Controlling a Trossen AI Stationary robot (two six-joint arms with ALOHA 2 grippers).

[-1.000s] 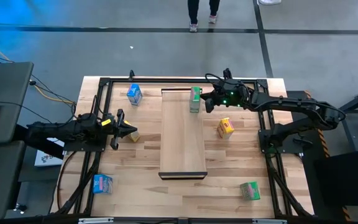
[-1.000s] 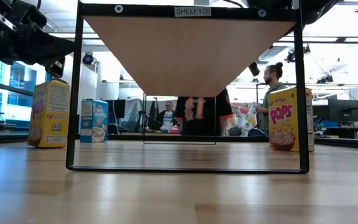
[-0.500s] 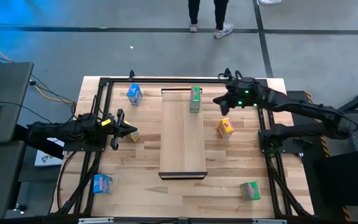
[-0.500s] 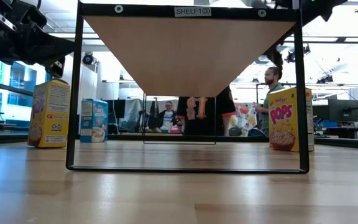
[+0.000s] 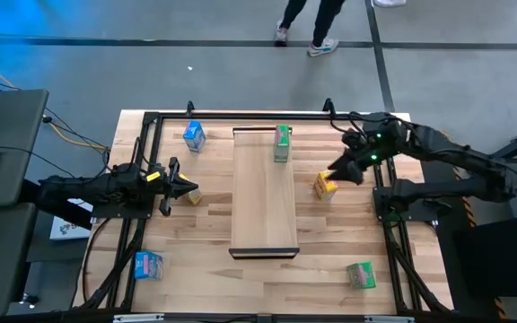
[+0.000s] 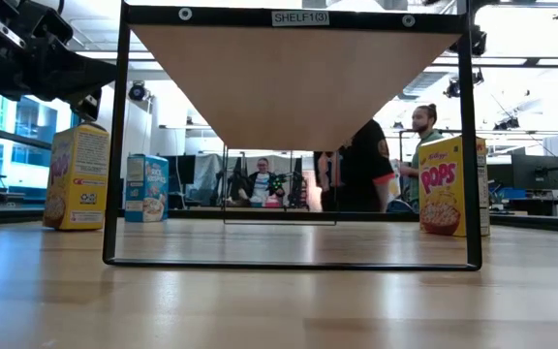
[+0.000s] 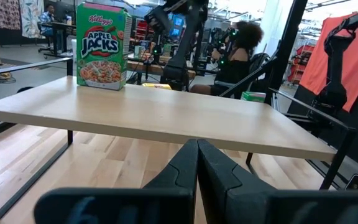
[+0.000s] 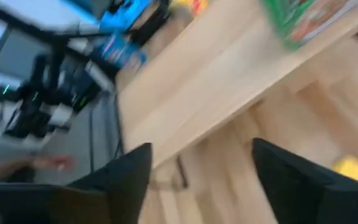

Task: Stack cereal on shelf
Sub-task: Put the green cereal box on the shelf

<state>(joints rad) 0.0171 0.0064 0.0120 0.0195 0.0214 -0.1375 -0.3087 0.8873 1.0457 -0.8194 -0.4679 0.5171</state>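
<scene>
The shelf (image 5: 263, 193) stands lengthwise in the middle of the table. A green cereal box (image 5: 282, 144) stands upright on its far end and also shows in the left wrist view (image 7: 101, 45). My right gripper (image 5: 337, 173) hangs open close above a yellow box (image 5: 325, 186) on the table right of the shelf; its wrist view shows the spread fingers (image 8: 284, 171). My left gripper (image 5: 182, 187) is shut, left of the shelf, its tip by another yellow box (image 5: 192, 196). Blue boxes (image 5: 194, 135) (image 5: 148, 265) and a green one (image 5: 360, 274) stand on the table.
Black frame rails (image 5: 142, 161) run along the table's left, far and right sides. The shelf's black legs (image 6: 116, 145) stand on the tabletop. A person's legs (image 5: 308, 22) show on the floor beyond the far edge, and people (image 6: 356, 174) stand in the room behind.
My right gripper has drawn away from the green box on the shelf's far end and swung toward the table's right and near side, ending over the yellow box. The green box stays upright on the shelf. A person has walked past beyond the far edge.
</scene>
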